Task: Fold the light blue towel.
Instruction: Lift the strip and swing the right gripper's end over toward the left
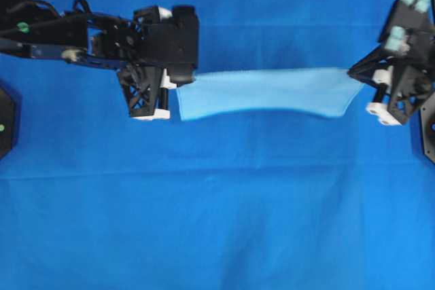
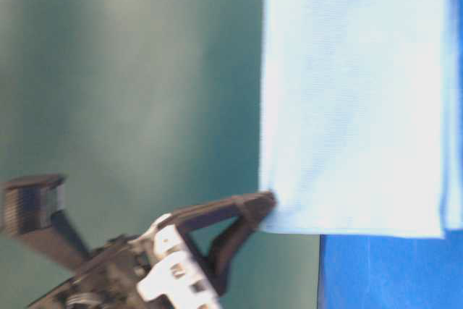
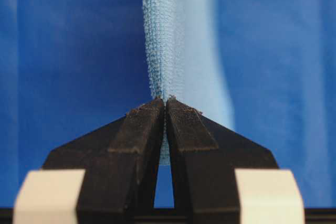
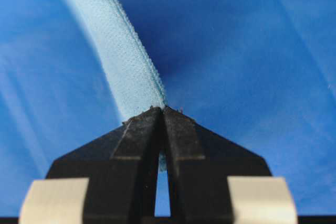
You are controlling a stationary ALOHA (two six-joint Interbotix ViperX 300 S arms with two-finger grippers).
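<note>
**Towel up between 2 grippers, ready to be laid over**

Judged from the overhead view: lift done, lay-down not yet begun. For a clean fold:

- Keep both ends level and at equal pull, so the top edge stays straight and does not sag in the middle.
- Carry both ends together toward 1 side of the table, lower until the hanging hem touches first, then drape the held edge over it.
- Match hems before letting go; release both ends at once.
- Avoid drifting apart: thin fabric could slip out of a pinch this small.

Jaws:

- Left gripper [image 3: 166,100]: clenched on the towel [image 1: 268,92] at its left end, pads pressed together with only the fabric edge between them.
- Right gripper [image 4: 163,108]: likewise clamped tight, pinching the right end.

Position: towel stretched left to right between the 2 grippers, over the far half of the tablecloth [image 1: 217,236]. Table-level view: hanging as a flat sheet from the held edge, with a fingertip [image 2: 253,208] pinching 1 corner.
</note>
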